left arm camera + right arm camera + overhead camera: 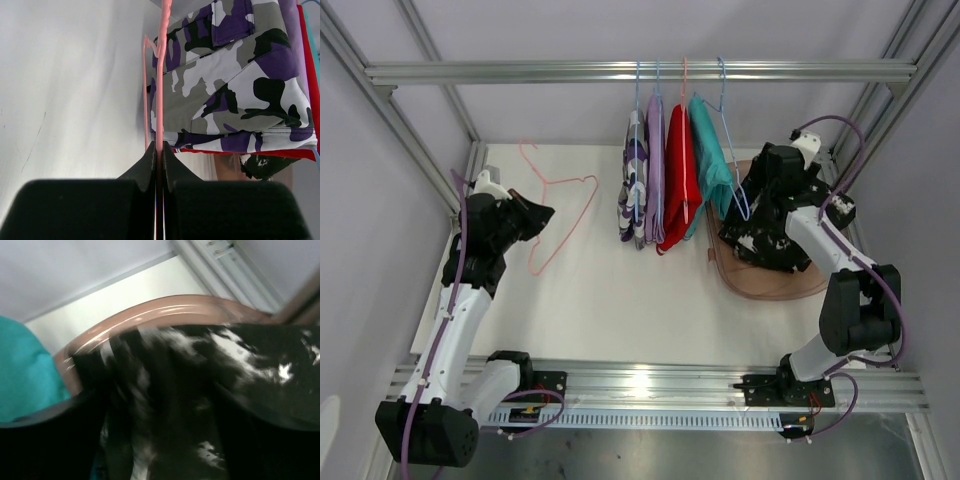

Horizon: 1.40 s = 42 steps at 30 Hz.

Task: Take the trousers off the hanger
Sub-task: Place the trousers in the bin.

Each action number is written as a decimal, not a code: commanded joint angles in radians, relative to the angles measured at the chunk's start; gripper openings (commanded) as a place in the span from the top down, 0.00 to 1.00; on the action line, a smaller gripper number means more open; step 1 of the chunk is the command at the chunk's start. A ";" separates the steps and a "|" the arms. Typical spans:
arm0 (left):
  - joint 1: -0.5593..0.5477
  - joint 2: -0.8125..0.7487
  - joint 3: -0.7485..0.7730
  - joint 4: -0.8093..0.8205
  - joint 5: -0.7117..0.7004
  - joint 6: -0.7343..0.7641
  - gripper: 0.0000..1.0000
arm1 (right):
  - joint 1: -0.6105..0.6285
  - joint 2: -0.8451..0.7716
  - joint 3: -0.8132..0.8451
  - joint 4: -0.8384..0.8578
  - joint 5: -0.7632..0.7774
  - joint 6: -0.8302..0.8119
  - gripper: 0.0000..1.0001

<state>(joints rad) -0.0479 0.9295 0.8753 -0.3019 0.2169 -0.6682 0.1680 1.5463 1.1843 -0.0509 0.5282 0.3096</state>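
Step in hand, as we judge it: dropping the black speckled trousers (775,255) into the brown basin (770,293) at the right of the top view.

Right gripper (779,176): low over the heap. In the blurred wrist view its fingers (45,440) stand wide apart, with the cloth loose between them and not pinched, as far as we can tell.

To do this well, we would lift straight up so no fold catches a fingertip, check that the cloth lies inside the rim, and steer clear of the teal trousers (708,160) just beside.

Left gripper (159,155): clenched on the bare pink hanger (161,75), at the left of the frame.

The garment is soft and crumpled, black with white flecks. The camouflage (633,190), lilac (655,160), red (680,170) and teal pairs hang from the rail (520,72), upper centre.
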 commanded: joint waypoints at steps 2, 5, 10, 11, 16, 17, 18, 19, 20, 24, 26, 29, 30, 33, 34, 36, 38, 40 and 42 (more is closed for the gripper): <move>-0.006 -0.011 0.047 0.046 0.036 0.030 0.99 | -0.010 0.043 0.061 0.063 -0.053 0.013 0.06; -0.006 -0.006 0.045 0.049 0.041 0.030 0.99 | -0.010 0.020 0.049 0.078 -0.083 0.006 0.01; -0.006 -0.006 0.045 0.049 0.044 0.036 0.99 | -0.013 -0.031 0.057 0.071 -0.112 -0.024 0.01; -0.006 -0.004 0.047 0.049 0.042 0.036 1.00 | -0.013 -0.038 0.057 0.065 -0.106 -0.029 0.01; -0.006 -0.003 0.045 0.052 0.050 0.035 1.00 | -0.042 -0.077 0.017 0.020 -0.100 -0.029 0.01; -0.006 -0.004 0.047 0.052 0.052 0.035 0.99 | -0.048 -0.075 0.002 0.020 -0.108 -0.018 0.01; -0.006 -0.003 0.047 0.052 0.055 0.035 0.99 | -0.059 -0.075 -0.030 0.026 -0.122 -0.011 0.01; -0.006 -0.003 0.047 0.052 0.059 0.035 0.99 | -0.079 -0.066 -0.047 0.031 -0.131 -0.001 0.01; -0.006 -0.004 0.045 0.053 0.058 0.035 1.00 | -0.087 -0.058 -0.066 0.037 -0.141 0.008 0.01; -0.006 -0.006 0.044 0.055 0.062 0.033 0.99 | -0.107 0.003 -0.153 0.100 -0.157 0.031 0.01; -0.006 -0.004 0.044 0.058 0.068 0.033 1.00 | -0.117 0.055 -0.170 0.095 -0.171 0.040 0.01; -0.006 -0.008 0.041 0.066 0.075 0.039 0.99 | -0.127 0.110 -0.157 0.065 -0.198 0.059 0.01; -0.006 -0.009 0.040 0.066 0.075 0.041 1.00 | -0.127 0.116 -0.152 0.059 -0.201 0.060 0.01; -0.006 -0.011 0.039 0.067 0.072 0.045 0.99 | -0.127 0.086 -0.141 0.049 -0.203 0.065 0.01; -0.006 -0.009 0.040 0.067 0.072 0.047 0.99 | -0.127 0.069 -0.140 0.022 -0.203 0.063 0.01; -0.006 -0.009 0.042 0.064 0.073 0.050 0.99 | -0.127 0.012 -0.121 -0.007 -0.212 0.063 0.01; -0.007 -0.006 0.062 0.057 0.085 0.073 0.99 | -0.125 -0.027 -0.101 -0.049 -0.227 0.062 0.01; -0.015 -0.011 0.099 0.009 0.064 0.099 0.99 | -0.122 -0.090 -0.100 -0.072 -0.237 0.059 0.01; -0.038 -0.020 0.109 -0.012 0.032 0.120 0.99 | -0.116 -0.152 -0.103 -0.112 -0.250 0.057 0.01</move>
<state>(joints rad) -0.0586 0.9295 0.9096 -0.3206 0.2646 -0.6086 0.0460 1.5078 1.0328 -0.1070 0.3046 0.3489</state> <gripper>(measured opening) 0.015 0.991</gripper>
